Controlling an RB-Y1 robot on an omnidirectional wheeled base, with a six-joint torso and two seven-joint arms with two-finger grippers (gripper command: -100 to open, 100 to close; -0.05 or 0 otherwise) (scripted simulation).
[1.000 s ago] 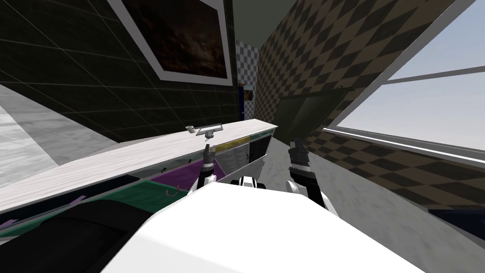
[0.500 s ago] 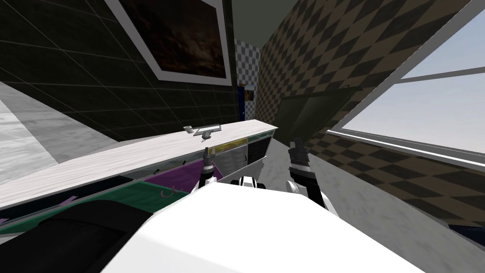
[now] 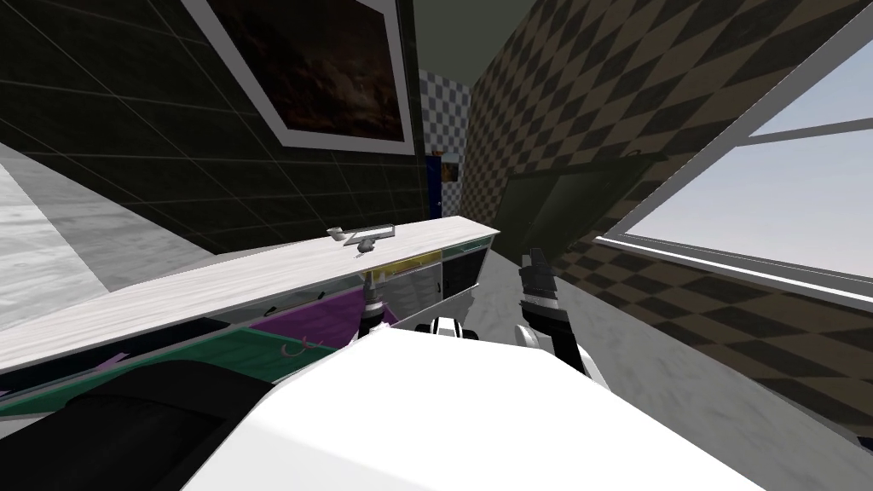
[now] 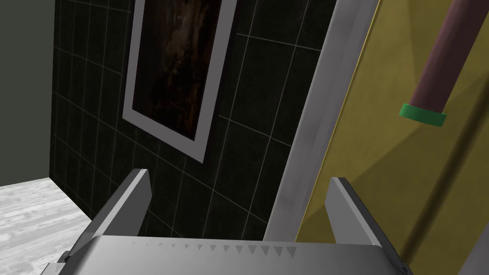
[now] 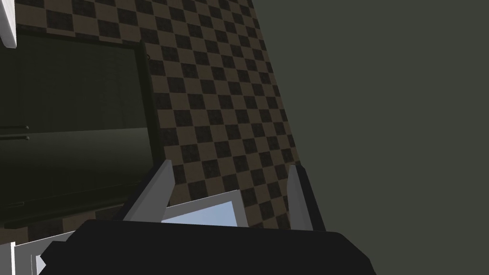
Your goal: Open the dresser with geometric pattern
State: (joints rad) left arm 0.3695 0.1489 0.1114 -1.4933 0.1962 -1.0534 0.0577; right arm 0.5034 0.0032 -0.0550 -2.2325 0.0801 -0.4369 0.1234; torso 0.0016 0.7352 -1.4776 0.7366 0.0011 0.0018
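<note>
1 spread left gripper (image 4: 239, 177) beside seemingly closed dresser (image 3: 315, 322).

- The dresser (image 3: 315, 320) runs from lower left to centre of the head view. Its white top (image 3: 213, 285) overhangs the coloured front and blocks any rise there.
- The left gripper (image 3: 372, 288) sits close under that overhang at centre frame. In the left wrist view its fingers (image 4: 133, 195) stand apart, with a silver strip (image 4: 310, 124) crossing the gap.
- A yellow panel (image 4: 382, 162) rises behind one finger, and its handle (image 4: 437, 57) lies outside the gap.
- Grey floor (image 3: 648, 358) forms a lane at centre right between the dresser and the checkered wall (image 3: 725, 315). The right gripper (image 3: 535, 266) hangs over it, fingers spread toward open room.
- A small grey object (image 3: 362, 237) sits on the top, just above the left gripper.
</note>
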